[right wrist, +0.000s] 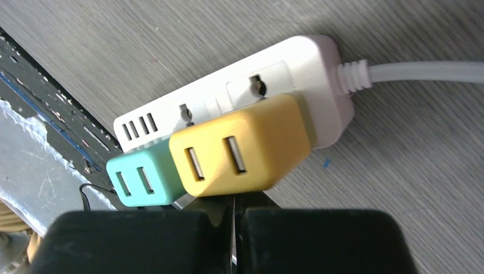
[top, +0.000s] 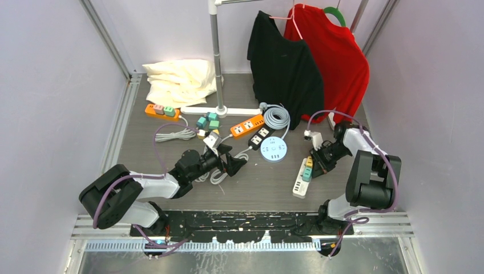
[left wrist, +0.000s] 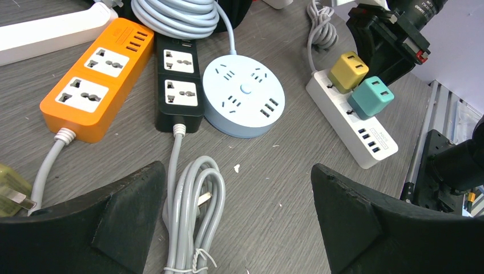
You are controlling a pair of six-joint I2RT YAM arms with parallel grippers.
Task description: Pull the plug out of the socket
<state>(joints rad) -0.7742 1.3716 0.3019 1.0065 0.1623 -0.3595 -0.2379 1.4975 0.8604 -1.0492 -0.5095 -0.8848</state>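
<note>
A white power strip [right wrist: 285, 74] lies on the grey table at the right, with a yellow plug [right wrist: 240, 149] and a teal plug [right wrist: 145, 180] seated in its sockets. My right gripper [right wrist: 235, 205] is shut, its fingers pressed together with nothing between them, and its tip sits right against the yellow plug's side. The top view shows the same: right gripper [top: 317, 162] beside the yellow plug [top: 309, 161] on the strip [top: 300, 181]. My left gripper [left wrist: 238, 171] is open wide and empty over the table's middle, well left of the strip [left wrist: 354, 128].
A tied grey cable bundle [left wrist: 191, 211] lies between the left fingers. Beyond it are an orange strip [left wrist: 97, 85], a black strip [left wrist: 180, 83] and a round pale-blue socket [left wrist: 244, 94]. A rack pole [top: 217, 63], black and red shirts and cream cloth [top: 180, 80] stand at the back.
</note>
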